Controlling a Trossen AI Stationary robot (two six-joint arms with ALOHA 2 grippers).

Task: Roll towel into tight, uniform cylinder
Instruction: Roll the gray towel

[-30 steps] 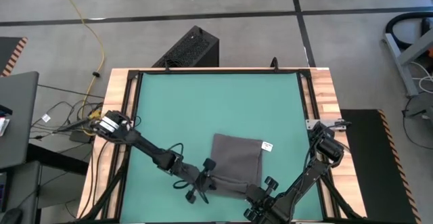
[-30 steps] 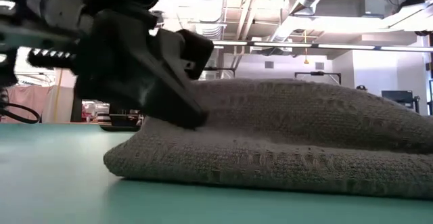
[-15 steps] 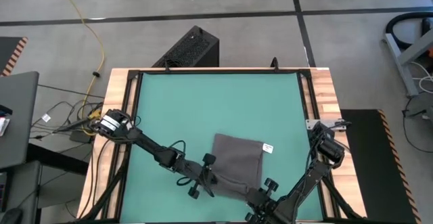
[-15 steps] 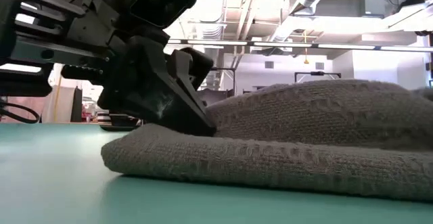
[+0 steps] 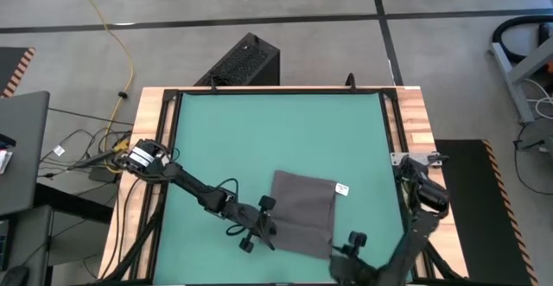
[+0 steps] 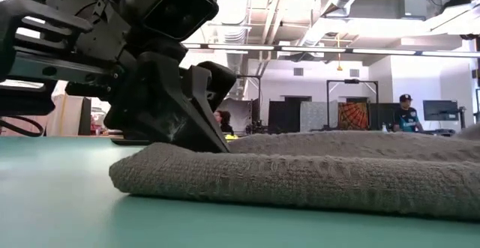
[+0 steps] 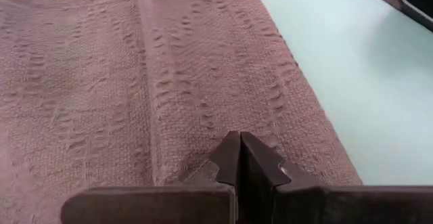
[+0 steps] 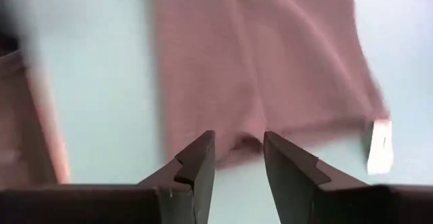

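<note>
- Left tool (image 5: 270,227): fingers pressed together, tips resting on the towel's left edge near the front of the worktop; dark, angular, matte.
- Towel (image 5: 303,212): dark grey cloth with a woven, ribbed texture, folded flat into a rough rectangle, front-centre-right on the green mat (image 5: 259,139); small white tag (image 5: 341,188) at its right edge.
- Green mat: smooth and flat; wide bare area behind and to the left of the towel.
- Right tool (image 8: 237,158): fingers apart, gripping nothing, just off the towel's front right corner.
- Worktop (image 5: 413,113): pale wood strip showing along the right border.
</note>
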